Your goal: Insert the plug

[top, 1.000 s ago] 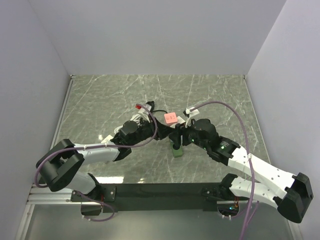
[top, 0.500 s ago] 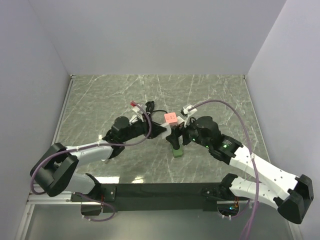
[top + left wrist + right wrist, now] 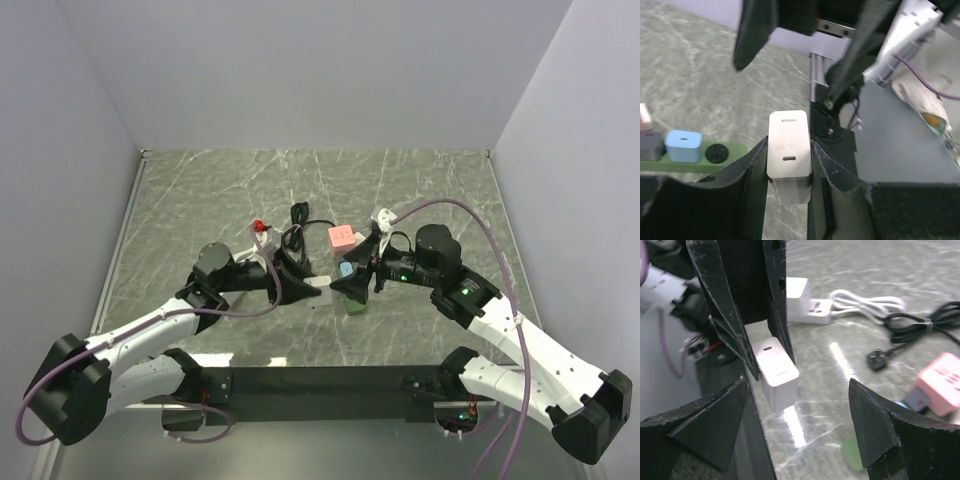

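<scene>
- The left gripper (image 3: 788,152) is clamping a white rectangular plastic charger plug (image 3: 788,145) by its sides between two black padded fingers
- The plug is sitting in that grip near the long green plastic power strip (image 3: 690,166), not in any socket
- The right gripper (image 3: 797,387) is facing the plug with its jaws spread wide, gripping nothing
- A light blue square adapter (image 3: 683,146) is sitting on the strip

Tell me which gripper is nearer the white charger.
Left. The left gripper is shut on the charger, with a finger against each side. The right gripper is open just beside it, facing it, not touching.
</scene>
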Available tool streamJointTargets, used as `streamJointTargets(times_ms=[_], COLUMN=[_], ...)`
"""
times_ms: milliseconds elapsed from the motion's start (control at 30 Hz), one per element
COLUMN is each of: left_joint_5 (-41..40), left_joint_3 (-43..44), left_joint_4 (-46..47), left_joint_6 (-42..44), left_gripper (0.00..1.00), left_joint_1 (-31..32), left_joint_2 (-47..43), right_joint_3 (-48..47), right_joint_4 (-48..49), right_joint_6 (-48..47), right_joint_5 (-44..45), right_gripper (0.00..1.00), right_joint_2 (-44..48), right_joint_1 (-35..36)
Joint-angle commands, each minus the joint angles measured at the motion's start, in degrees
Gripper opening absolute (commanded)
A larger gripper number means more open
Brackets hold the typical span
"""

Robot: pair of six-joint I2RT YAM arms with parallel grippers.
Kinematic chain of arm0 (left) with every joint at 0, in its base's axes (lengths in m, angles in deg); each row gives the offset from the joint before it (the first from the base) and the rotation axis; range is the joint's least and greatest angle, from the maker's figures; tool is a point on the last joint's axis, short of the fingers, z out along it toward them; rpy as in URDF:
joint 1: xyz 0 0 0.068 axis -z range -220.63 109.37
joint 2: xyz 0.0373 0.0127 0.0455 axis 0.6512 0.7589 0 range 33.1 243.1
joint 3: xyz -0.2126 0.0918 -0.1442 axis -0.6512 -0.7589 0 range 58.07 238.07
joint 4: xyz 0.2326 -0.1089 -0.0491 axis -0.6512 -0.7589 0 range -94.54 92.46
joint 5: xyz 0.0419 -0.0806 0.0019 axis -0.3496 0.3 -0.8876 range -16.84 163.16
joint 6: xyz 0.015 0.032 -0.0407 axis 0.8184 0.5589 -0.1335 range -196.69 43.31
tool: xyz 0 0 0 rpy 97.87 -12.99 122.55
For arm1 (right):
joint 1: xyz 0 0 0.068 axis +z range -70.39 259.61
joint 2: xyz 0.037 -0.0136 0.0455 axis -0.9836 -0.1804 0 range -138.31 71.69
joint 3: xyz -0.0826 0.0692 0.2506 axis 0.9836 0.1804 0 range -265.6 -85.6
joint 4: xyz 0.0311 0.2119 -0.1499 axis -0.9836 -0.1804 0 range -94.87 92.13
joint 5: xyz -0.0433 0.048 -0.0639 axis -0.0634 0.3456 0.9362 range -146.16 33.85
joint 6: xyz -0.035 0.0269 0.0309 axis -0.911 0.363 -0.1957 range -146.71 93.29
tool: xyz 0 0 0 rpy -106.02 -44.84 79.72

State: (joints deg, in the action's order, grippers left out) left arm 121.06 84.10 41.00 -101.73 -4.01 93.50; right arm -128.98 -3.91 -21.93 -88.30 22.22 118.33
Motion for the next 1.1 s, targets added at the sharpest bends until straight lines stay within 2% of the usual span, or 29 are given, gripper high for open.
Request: streamJointTargets(times_ms=[0,133,267,600,767,933,1033,1067], left_joint_5=[7.82,7.47,6.68,5.89,6.24,5.72,5.36,5.01], left_joint_3=[-0.88,-0.71,-0.36,-0.09,-0.27,-0.35,-0.62,-0.71], left_joint_4=[1.80,0.48,0.22,1.53,3.82,4.61,5.57,5.75], left_joint_6=[2.01,2.89,3.15,2.36,1.13,0.78,0.25,0.16], left_gripper=[0.00,0.00,0.00,0.01,0.00,0.01,0.01,0.00], left_joint_1=[0.38,0.73,0.73,0.91,1.17,1.70,1.70,1.79], left_joint_2=[-3.53,-5.03,-5.03,-3.80,-2.75,-2.66,-2.92,-3.01], right_joint_3=[0.48,0.92,1.10,1.89,1.63,1.19,1.19,1.19], right_joint_4=[3.67,5.43,5.60,5.96,9.12,10.26,10.70,11.05], right_joint_6=[-1.26,-0.38,-0.29,-0.12,0.32,0.41,0.41,0.58], right_joint_5=[-9.33,-16.97,-20.41,-19.89,-19.54,-19.36,-18.92,-19.01], right_gripper=[0.85,0.81,0.75,0.66,0.60,0.49,0.40,0.34], right_joint_2=[-0.62,-2.46,-5.02,-7.48,-9.59,-11.43,-12.05,-12.22], right_joint_1=[-0.22,-0.31,0.74,5.22,6.98,8.82,9.62,9.79])
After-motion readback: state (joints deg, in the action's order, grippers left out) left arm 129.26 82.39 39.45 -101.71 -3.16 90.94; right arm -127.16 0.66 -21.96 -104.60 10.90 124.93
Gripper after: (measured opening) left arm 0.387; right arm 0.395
